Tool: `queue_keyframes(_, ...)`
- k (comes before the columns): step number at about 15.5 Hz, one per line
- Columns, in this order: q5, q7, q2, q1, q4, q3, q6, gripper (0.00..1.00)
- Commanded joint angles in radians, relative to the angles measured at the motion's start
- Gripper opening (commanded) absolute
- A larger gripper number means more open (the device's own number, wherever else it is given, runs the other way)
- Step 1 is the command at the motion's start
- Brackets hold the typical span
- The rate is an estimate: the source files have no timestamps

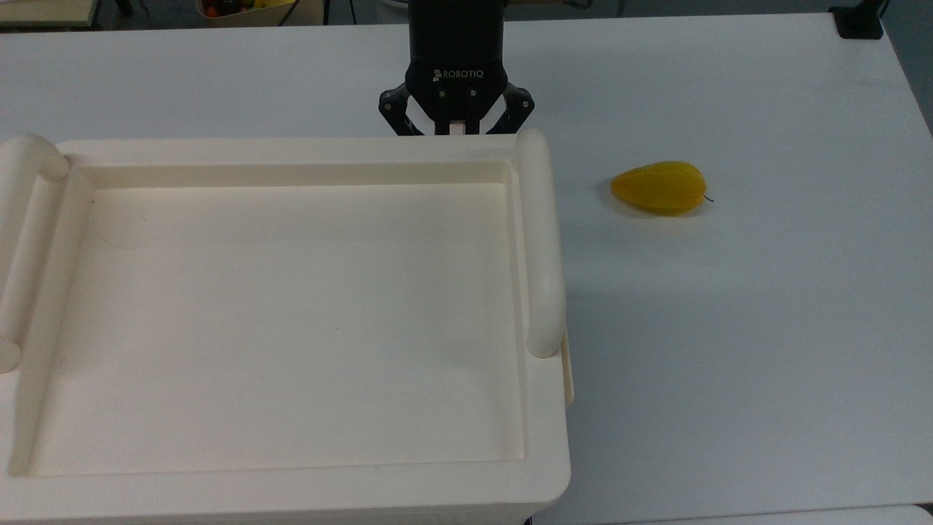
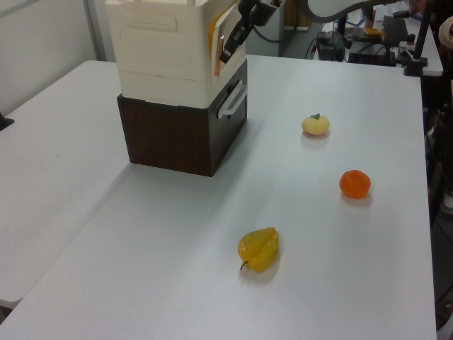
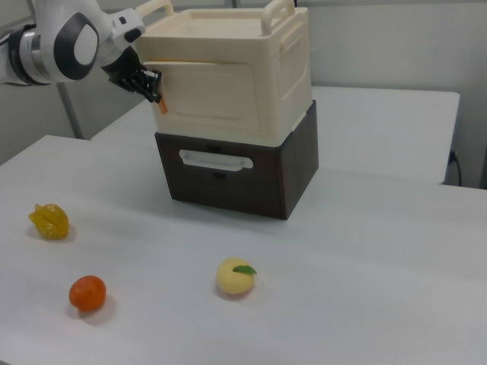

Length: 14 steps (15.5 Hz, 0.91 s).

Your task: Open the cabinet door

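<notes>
A cream cabinet (image 3: 281, 68) stands on a dark brown drawer unit (image 3: 243, 179). Its recessed top (image 1: 291, 313) has rounded rails. The cabinet door (image 3: 213, 91) is the cream front panel, and it stands slightly ajar along the right view's left edge. In the left view the cabinet door (image 2: 219, 32) is seen edge-on, a little off the cabinet's body. My gripper (image 3: 152, 87) is shut on that free edge by a small orange fitting. In the top view my gripper (image 1: 455, 130) sits at the cabinet's far edge with its tips hidden. The left view has my gripper (image 2: 228, 51) at the front corner.
A yellow fruit (image 1: 660, 187) (image 2: 259, 248) (image 3: 49, 220) lies on the white table. An orange (image 2: 354, 183) (image 3: 87, 293) and a pale yellow fruit (image 2: 316, 125) (image 3: 235, 277) lie farther along. The lower drawer has a white handle (image 2: 231, 99).
</notes>
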Motion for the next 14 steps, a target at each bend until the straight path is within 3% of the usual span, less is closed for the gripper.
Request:
queue_keyframes(1,-0.016,0.023,-0.022,0.014,-0.009,-0.003,-0.062,0.12)
queue_keyframes(6,-0.015,0.024,-0.036,0.016,-0.018,-0.002,-0.092,0.15)
queue_keyframes(7,-0.015,0.024,-0.037,0.016,-0.016,-0.002,-0.118,0.21)
queue_keyframes(11,-0.002,0.024,-0.059,0.014,-0.015,-0.002,-0.223,0.62)
queue_keyframes(14,0.002,0.024,-0.082,0.014,-0.009,-0.002,-0.306,0.73)
